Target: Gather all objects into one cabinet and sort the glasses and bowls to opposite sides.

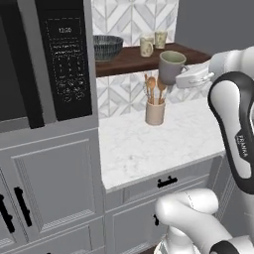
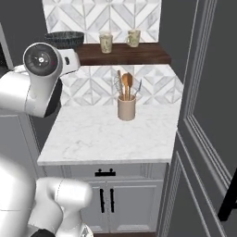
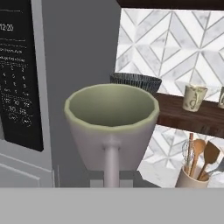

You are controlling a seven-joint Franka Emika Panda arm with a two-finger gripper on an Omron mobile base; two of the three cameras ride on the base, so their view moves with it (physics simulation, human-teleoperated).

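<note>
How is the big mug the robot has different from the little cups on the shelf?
The mug is much bigger than the two cups. The mug is grey with pale green inside; the cups are cream. The mug hangs in the air at the gripper, in front of the shelf; the cups stand on it, by the tiles. All stand upright, open end up.

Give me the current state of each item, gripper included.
Grey mug: upright, held at its handle, in the air before the shelf.
Gripper: shut on the mug.
Ribbed bowl: upright, left end of the dark shelf.
Two cream cups: upright on the shelf.
Crock of wooden spoons: upright on the counter.
</note>
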